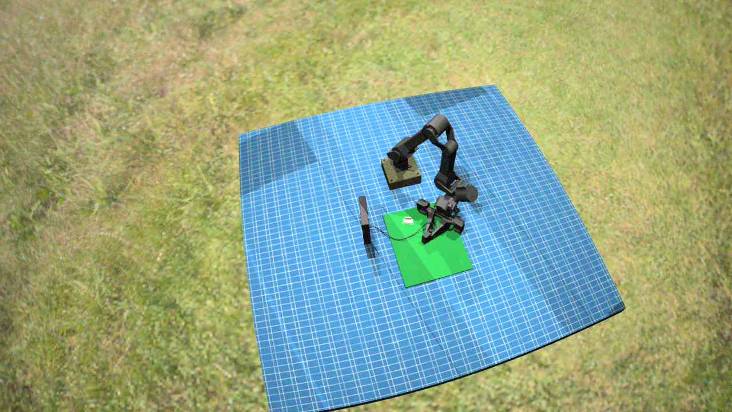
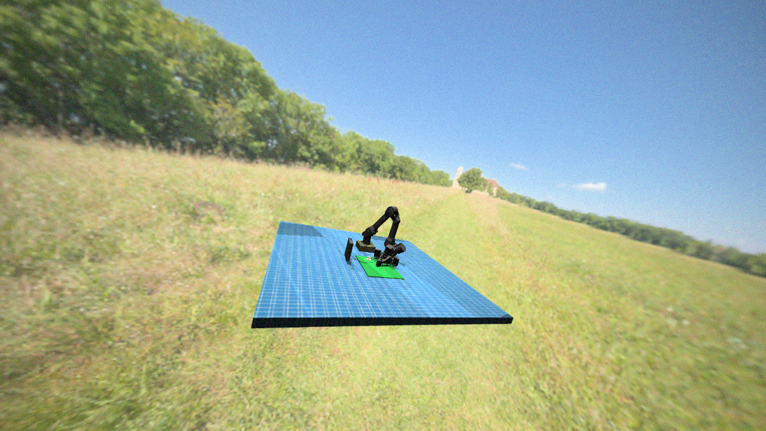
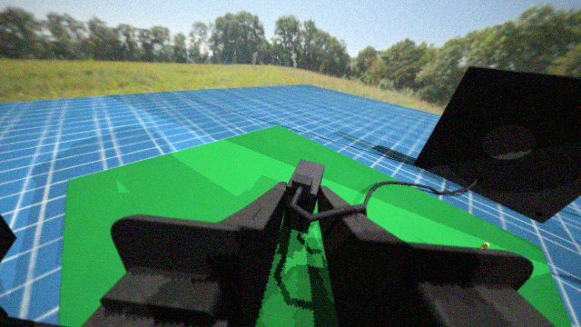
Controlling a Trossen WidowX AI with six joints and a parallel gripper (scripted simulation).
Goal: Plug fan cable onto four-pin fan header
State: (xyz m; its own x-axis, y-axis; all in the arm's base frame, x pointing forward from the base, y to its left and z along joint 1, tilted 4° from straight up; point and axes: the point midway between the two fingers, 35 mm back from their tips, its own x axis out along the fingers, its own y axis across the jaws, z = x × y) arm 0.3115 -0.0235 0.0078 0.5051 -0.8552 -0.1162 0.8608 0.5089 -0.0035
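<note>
My gripper (image 1: pixel 426 240) (image 3: pixel 301 190) is shut on the fan cable's dark plug (image 3: pixel 310 173), which sticks out past the fingertips in the wrist view. The black cable (image 3: pixel 395 183) (image 1: pixel 400 239) runs from the plug to the fan. The black square fan (image 1: pixel 363 220) (image 2: pixel 348 251) (image 3: pixel 495 136) stands upright on the table beside the green board (image 1: pixel 427 264) (image 2: pixel 384 272) (image 3: pixel 91 218). A small white header (image 1: pixel 407 220) (image 2: pixel 370 259) sits near the board's edge closest to the arm base. The plug is over the board, away from the header. Its height above the board is hard to tell.
The arm's base block (image 1: pixel 401 176) (image 2: pixel 365 246) stands behind the board. The blue gridded table (image 1: pixel 317 307) (image 2: pixel 310 300) (image 3: pixel 27 150) has its edges well outside the board. A small gold spot (image 3: pixel 485 245) shows just above the right finger part in the wrist view.
</note>
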